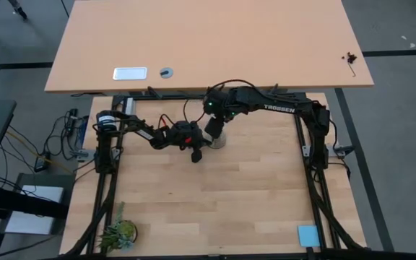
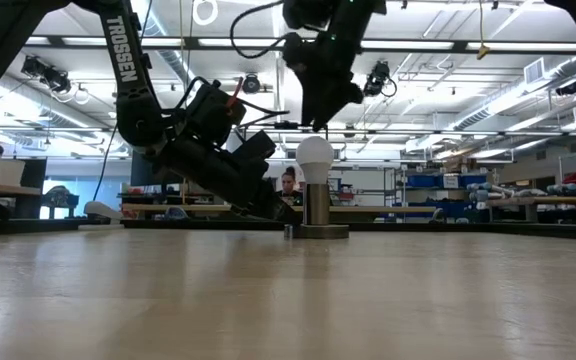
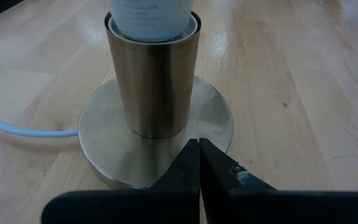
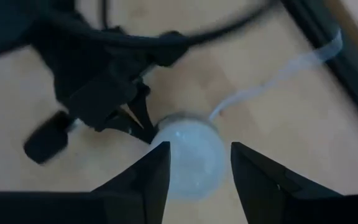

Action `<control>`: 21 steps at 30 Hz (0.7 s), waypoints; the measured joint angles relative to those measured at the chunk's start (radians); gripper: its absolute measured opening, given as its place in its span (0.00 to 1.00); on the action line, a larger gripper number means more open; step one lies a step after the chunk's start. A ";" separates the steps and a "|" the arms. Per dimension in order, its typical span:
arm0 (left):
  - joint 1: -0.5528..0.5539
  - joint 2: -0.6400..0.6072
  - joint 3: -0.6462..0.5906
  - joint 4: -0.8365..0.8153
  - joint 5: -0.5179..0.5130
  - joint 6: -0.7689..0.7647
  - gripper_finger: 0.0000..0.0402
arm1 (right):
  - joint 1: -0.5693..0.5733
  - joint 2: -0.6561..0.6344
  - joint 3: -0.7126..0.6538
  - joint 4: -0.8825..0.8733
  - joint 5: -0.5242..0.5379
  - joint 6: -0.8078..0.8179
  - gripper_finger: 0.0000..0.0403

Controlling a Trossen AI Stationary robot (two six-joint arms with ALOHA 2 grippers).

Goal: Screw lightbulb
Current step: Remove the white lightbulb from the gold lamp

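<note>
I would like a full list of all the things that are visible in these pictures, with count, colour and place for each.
lightbulb: one, white, upright in the socket, mid-table.
socket: one, brushed metal cylinder on a round base, mid-table.
cord: one, white, running from the socket base across the table.
table: one, light wood, under both arms.
plant: one, green, near left corner of the table.
pad: one, light blue, near right corner.
desk: one, tan, beyond the table.
person: one, far behind the table.
left gripper: one, dark, shut, tips at the socket base.
right gripper: one, dark, fingers either side of the lightbulb from above.
</note>
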 joint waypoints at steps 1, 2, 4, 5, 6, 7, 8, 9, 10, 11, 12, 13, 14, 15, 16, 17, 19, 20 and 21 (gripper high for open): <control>0.000 0.000 0.000 0.000 0.000 0.000 0.00 | 0.003 -0.001 0.003 -0.015 0.006 0.079 0.44; 0.000 0.000 0.000 0.000 0.000 0.000 0.00 | 0.006 -0.001 0.003 -0.028 0.009 0.138 0.44; -0.001 0.000 0.000 0.000 0.000 0.000 0.00 | 0.014 0.002 0.002 -0.046 0.022 0.200 0.44; -0.002 0.000 0.000 0.000 0.000 0.000 0.00 | 0.019 0.001 -0.003 -0.043 0.041 0.224 0.44; -0.002 0.000 0.000 0.000 0.000 0.000 0.00 | 0.024 -0.001 -0.010 -0.038 0.063 0.249 0.45; -0.004 0.000 0.000 0.000 0.000 0.000 0.00 | 0.029 -0.001 -0.014 -0.037 0.081 0.269 0.45; -0.005 0.000 0.000 0.000 0.000 0.000 0.00 | 0.033 0.000 -0.016 -0.040 0.094 0.286 0.45; -0.006 0.000 0.000 0.000 0.000 0.000 0.00 | 0.037 0.000 -0.016 -0.042 0.106 0.306 0.46; -0.006 0.000 0.000 0.000 0.000 0.000 0.00 | 0.041 -0.001 -0.016 -0.041 0.114 0.329 0.46; -0.006 0.000 0.000 0.000 0.000 0.000 0.00 | 0.044 -0.002 -0.019 -0.034 0.119 0.346 0.47; -0.006 0.000 0.000 0.000 0.000 0.000 0.00 | 0.048 -0.003 -0.029 -0.020 0.125 0.363 0.48; -0.006 0.000 0.000 0.000 0.000 0.000 0.00 | 0.050 -0.003 -0.039 -0.015 0.134 0.379 0.49; -0.006 0.000 0.000 0.000 0.000 0.000 0.00 | 0.052 -0.003 -0.048 -0.018 0.143 0.390 0.50; -0.006 0.000 0.000 0.001 0.000 0.000 0.00 | 0.053 -0.002 -0.054 -0.014 0.149 0.394 0.51; -0.006 0.000 0.000 0.001 0.000 0.000 0.00 | 0.054 -0.004 -0.061 -0.004 0.151 0.394 0.53; -0.006 0.000 0.000 0.001 0.000 0.000 0.00 | 0.054 -0.005 -0.069 0.001 0.151 0.395 0.55; -0.006 0.000 0.000 0.001 0.000 0.000 0.00 | 0.056 -0.005 -0.078 0.025 0.152 0.396 0.58; -0.006 0.000 0.000 0.001 0.000 0.000 0.00 | 0.058 -0.005 -0.080 0.027 0.152 0.396 0.60; -0.006 0.000 0.000 0.001 0.000 0.000 0.00 | 0.060 -0.005 -0.080 0.032 0.152 0.396 0.62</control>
